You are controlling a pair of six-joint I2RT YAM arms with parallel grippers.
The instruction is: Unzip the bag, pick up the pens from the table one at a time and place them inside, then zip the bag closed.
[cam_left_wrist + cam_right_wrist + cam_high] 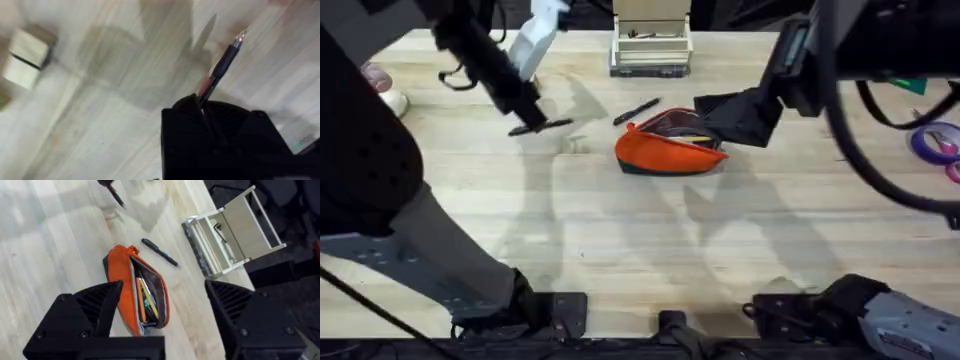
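Observation:
The orange bag lies unzipped mid-table, its mouth gaping, with pens visible inside in the right wrist view. One black pen rests on the table just behind the bag, also seen from the right wrist. My left gripper hangs left of the bag, shut on a second black pen that sticks out past its fingers. My right gripper sits at the bag's right end, fingers spread wide, open over the bag.
A white open box stands at the back edge, behind the bag. Purple tape rolls lie at the far right. A pink-and-white item sits at the far left edge.

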